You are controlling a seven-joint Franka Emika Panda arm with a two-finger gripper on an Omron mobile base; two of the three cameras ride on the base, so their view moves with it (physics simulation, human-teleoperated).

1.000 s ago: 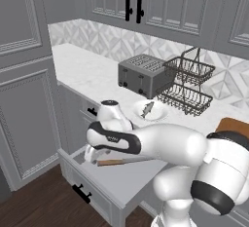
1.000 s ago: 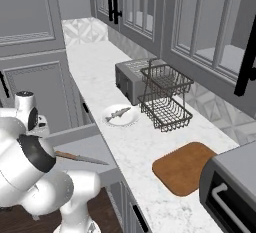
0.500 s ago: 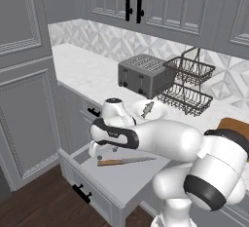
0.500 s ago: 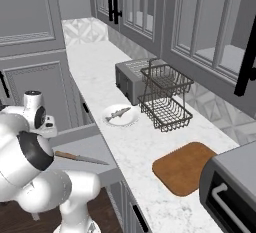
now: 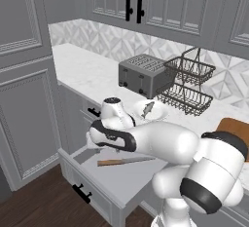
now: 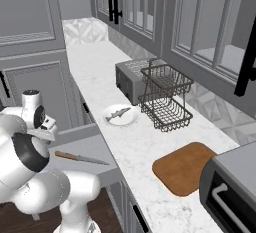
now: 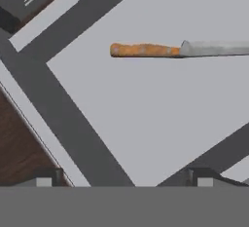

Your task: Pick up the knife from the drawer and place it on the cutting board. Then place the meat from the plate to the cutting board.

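Knife lies flat in the open drawer.

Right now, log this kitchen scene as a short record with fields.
drawer: open, pulled out below the counter
knife: flat on the drawer floor, wooden handle free
tool: open, above the drawer, beside the knife, holding nothing
plate: on the counter by the toaster
meat: on the plate
board: on the counter, nothing on it
done: nothing moved to the board yet
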